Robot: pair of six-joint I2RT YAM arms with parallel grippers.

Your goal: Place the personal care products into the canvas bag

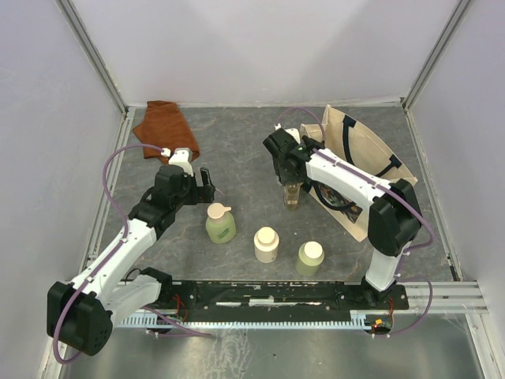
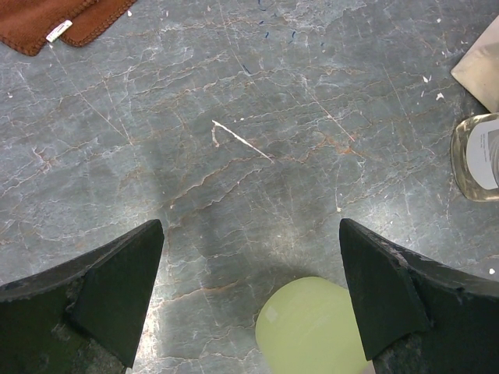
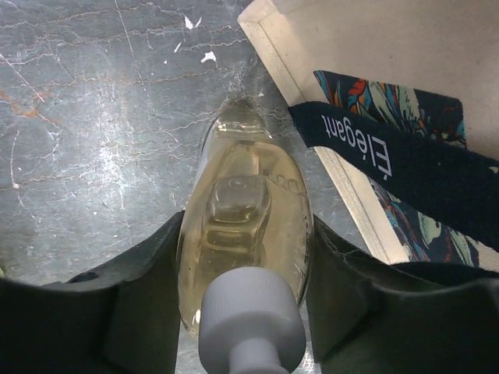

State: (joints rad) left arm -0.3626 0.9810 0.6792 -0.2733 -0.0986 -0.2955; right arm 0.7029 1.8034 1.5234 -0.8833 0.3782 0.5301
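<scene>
The tall clear amber bottle [image 1: 292, 195] stands upright just left of the cream canvas bag [image 1: 359, 154], which stands upright and open with its navy handles. My right gripper [image 1: 288, 170] is shut on this bottle. In the right wrist view both fingers press the bottle's sides [image 3: 245, 226] below its pale cap. My left gripper [image 1: 207, 183] is open and empty, just behind the pale green spout-capped bottle [image 1: 220, 223]. That bottle shows low between the fingers in the left wrist view [image 2: 312, 327]. The cream-white bottle [image 1: 267, 245] and the pale green cream-capped bottle [image 1: 310, 258] stand at the front.
A rust-brown folded cloth [image 1: 166, 128] lies at the back left. The bag's navy handle [image 3: 398, 164] lies right beside the amber bottle. Grey walls close in the table on three sides.
</scene>
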